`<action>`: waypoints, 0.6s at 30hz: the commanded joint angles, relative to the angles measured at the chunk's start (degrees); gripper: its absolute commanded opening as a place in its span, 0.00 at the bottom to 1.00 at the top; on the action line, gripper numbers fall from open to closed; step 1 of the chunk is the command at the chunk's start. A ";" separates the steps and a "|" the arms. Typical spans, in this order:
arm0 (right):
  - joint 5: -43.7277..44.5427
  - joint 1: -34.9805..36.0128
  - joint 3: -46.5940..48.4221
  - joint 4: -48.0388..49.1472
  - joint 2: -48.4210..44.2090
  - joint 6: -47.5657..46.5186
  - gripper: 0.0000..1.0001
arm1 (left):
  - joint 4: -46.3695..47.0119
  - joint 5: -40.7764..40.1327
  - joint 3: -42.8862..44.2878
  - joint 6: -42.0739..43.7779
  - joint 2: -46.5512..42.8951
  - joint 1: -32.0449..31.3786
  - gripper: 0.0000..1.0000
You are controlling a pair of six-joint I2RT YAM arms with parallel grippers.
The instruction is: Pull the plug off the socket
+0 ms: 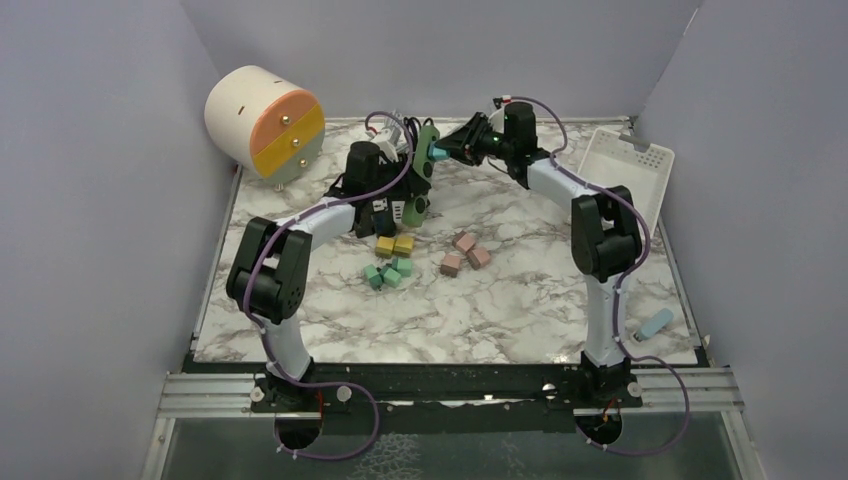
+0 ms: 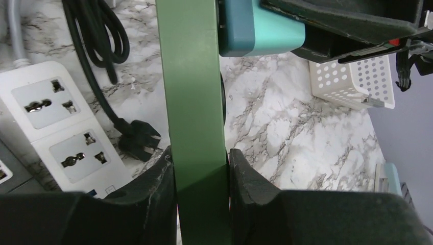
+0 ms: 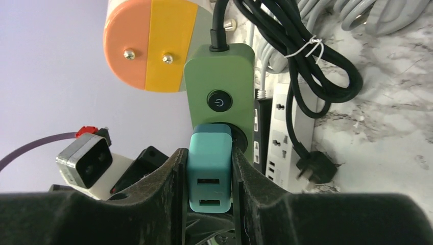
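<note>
Left claw (image 2: 200,171): pinching the green socket (image 2: 190,87), probably to brace it.
Right claw (image 3: 209,179): pinching the teal plug (image 3: 209,145) seated in the socket, ready to pull.

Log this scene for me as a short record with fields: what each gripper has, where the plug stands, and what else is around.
left gripper: shut on the green power strip
right gripper: shut on the teal plug
plug state: seated in the strip's socket next to the power button, not yet pulled
beside the strip: white power strip, black cable
also in view: coloured blocks, white basket, round drawer unit
</note>
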 commanded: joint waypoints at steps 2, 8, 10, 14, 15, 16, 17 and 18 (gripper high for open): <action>-5.12 0.99 7.59 -7.63 -6.84 -5.56 0.01 | -0.91 -2.74 2.58 -0.25 1.27 -1.51 0.00; 3.03 0.97 -1.20 -18.83 -17.31 -15.75 0.01 | -5.94 -8.30 6.60 0.01 2.91 -0.96 0.00; 0.99 0.96 -6.54 -17.37 -20.41 -15.45 0.01 | -6.79 -10.95 7.09 -1.74 3.43 -0.55 0.00; 2.87 0.99 -13.33 -21.64 -26.41 -18.46 0.01 | -8.37 -13.34 8.06 -4.75 4.45 0.97 0.00; 5.53 0.99 -15.12 -23.08 -27.88 -20.01 0.01 | -8.57 -14.18 8.15 -4.87 4.49 1.11 0.00; 7.62 0.99 -16.00 -24.55 -29.21 -21.68 0.01 | -8.89 -14.96 8.37 -4.88 4.60 1.23 0.00; 9.20 0.97 -16.86 -25.76 -30.18 -23.11 0.01 | -9.29 -15.60 8.69 -4.93 4.81 1.44 0.00; 11.01 0.99 -17.43 -27.03 -30.99 -24.42 0.01 | -9.95 -15.96 9.17 -5.03 5.09 1.53 0.00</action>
